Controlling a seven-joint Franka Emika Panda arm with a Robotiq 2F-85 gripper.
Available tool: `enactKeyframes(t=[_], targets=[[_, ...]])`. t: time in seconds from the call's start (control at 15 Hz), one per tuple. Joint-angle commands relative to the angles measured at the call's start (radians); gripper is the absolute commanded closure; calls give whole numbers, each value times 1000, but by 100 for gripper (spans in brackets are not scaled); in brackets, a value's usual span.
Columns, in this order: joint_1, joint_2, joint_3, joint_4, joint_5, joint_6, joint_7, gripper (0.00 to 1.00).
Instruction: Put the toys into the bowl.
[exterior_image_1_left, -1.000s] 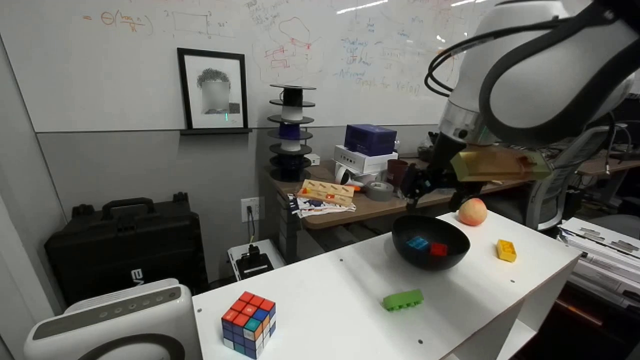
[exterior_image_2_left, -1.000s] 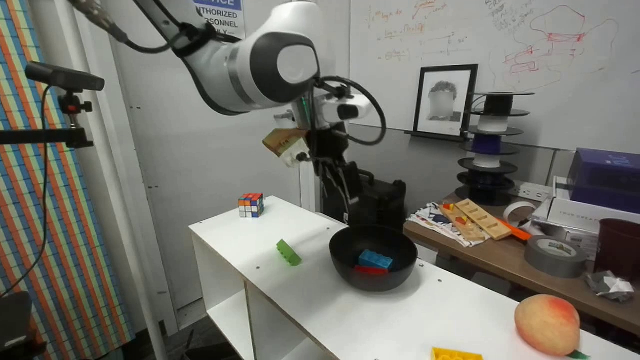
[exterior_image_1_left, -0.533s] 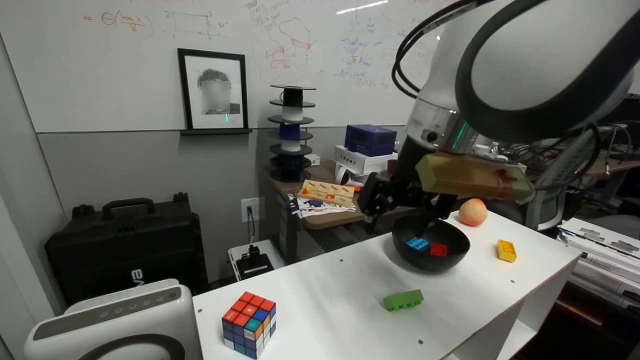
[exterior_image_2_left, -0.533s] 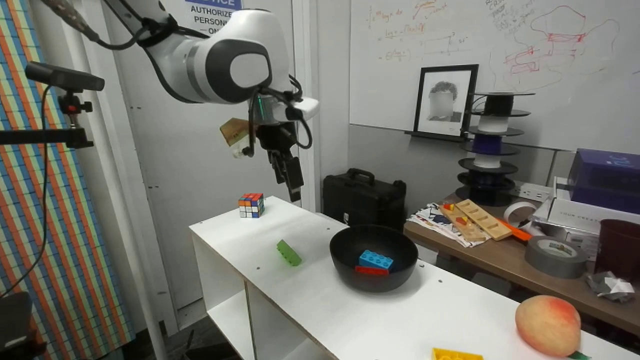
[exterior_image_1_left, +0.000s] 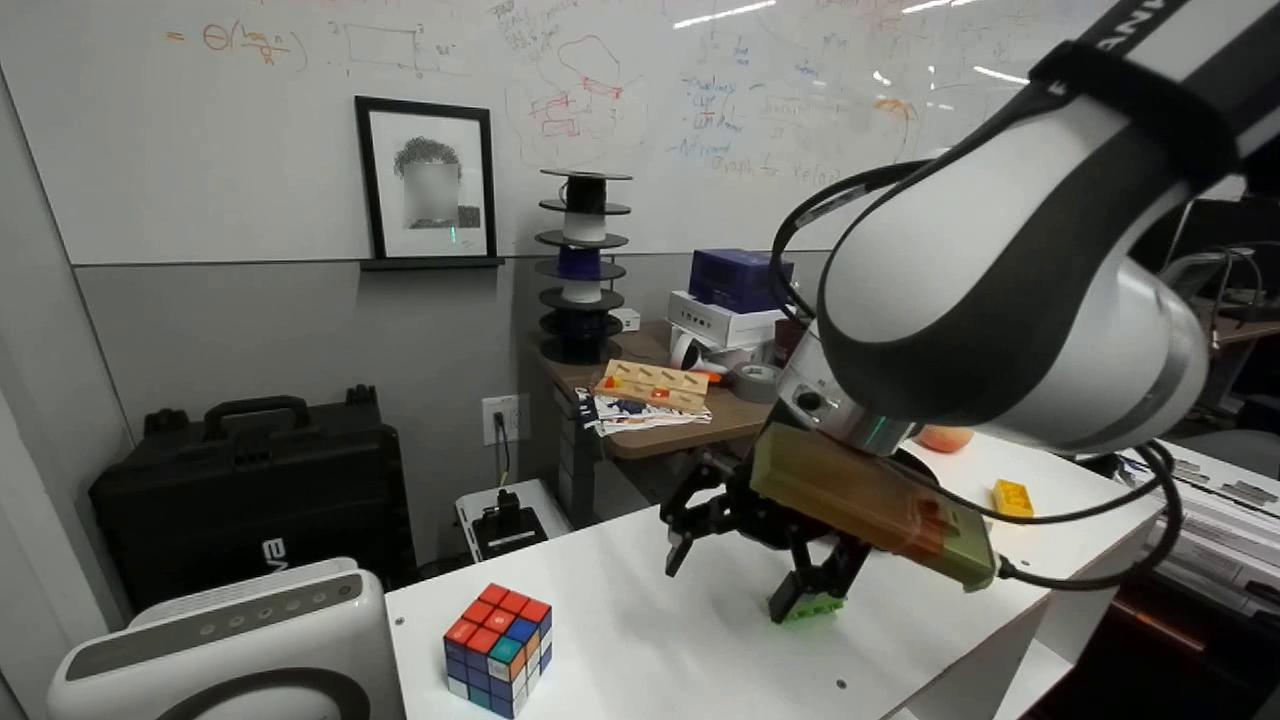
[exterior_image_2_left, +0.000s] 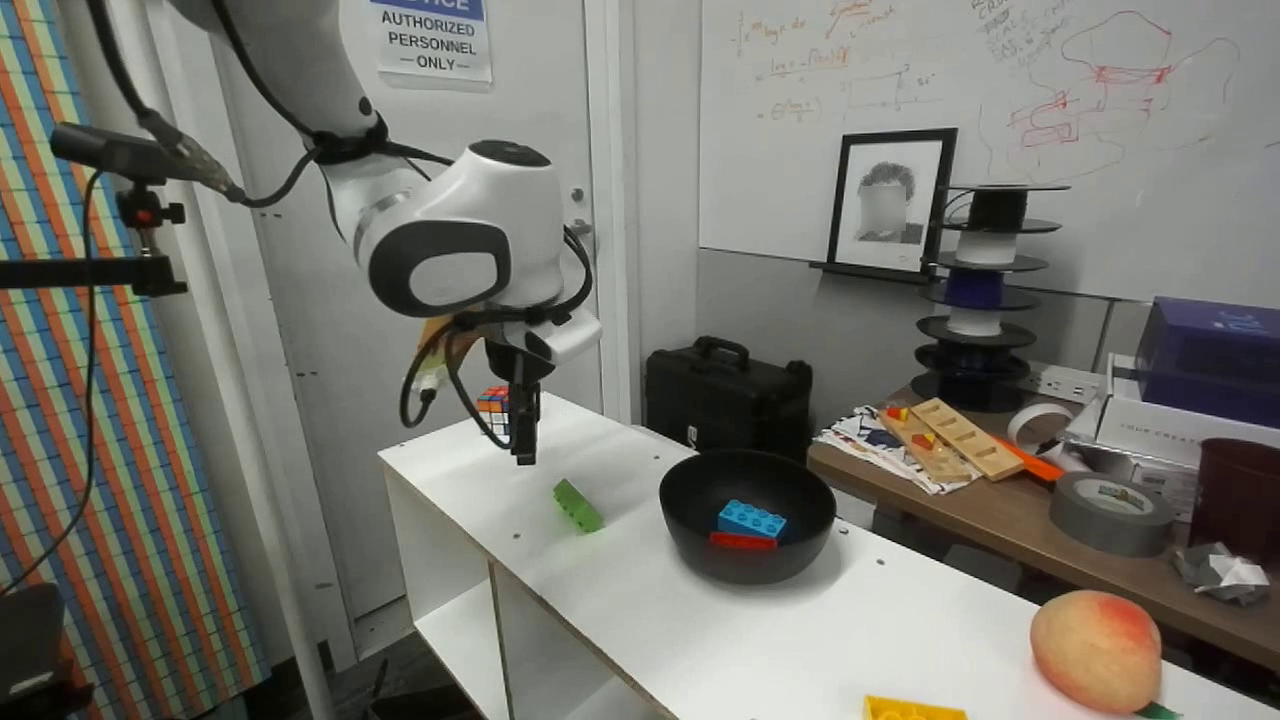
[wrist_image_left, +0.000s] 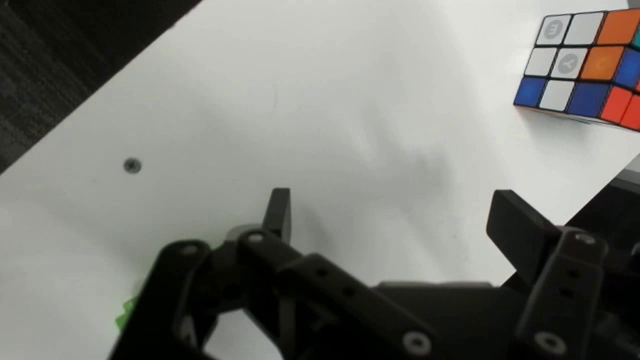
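Observation:
My gripper (exterior_image_1_left: 727, 590) is open and empty, low over the white shelf top. In the wrist view its fingers (wrist_image_left: 390, 210) stand wide apart with only white surface between them. The green block (exterior_image_2_left: 578, 506) lies on the shelf; one finger partly covers it in an exterior view (exterior_image_1_left: 822, 606) and in the wrist view (wrist_image_left: 127, 310). The black bowl (exterior_image_2_left: 745, 572) holds a blue block (exterior_image_2_left: 750, 519) and a red block (exterior_image_2_left: 743, 541). A yellow block (exterior_image_1_left: 1012, 498), a peach (exterior_image_2_left: 1095, 650) and a Rubik's cube (exterior_image_1_left: 498, 648) sit on the shelf outside the bowl.
The white shelf's front edge (exterior_image_2_left: 560, 632) drops to open compartments. A wooden desk (exterior_image_2_left: 960, 520) with tape, boxes and a wooden puzzle stands behind it. A white appliance (exterior_image_1_left: 230, 640) is beside the cube's end, and a black case (exterior_image_1_left: 250, 490) stands on the floor behind.
The gripper has moved away from above the bowl toward the cube's end and come down near the green block. The blocks, bowl, peach and cube have not moved.

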Motion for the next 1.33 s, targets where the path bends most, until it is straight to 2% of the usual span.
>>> enactKeyframes(t=[0.0, 0.2, 0.4, 0.8, 1.0, 1.13, 1.27], targets=[[-16, 5, 40, -6, 83, 59, 2, 0], [-2, -13, 25, -37, 122, 79, 37, 0], [-40, -25, 52, -78, 149, 34, 6, 0], [-163, -56, 127, -202, 324, 114, -72, 0], [-283, -62, 211, -233, 425, 221, -170, 0], [-349, -47, 256, -229, 458, 252, -208, 0], [-387, -38, 278, -225, 463, 252, -223, 0]])
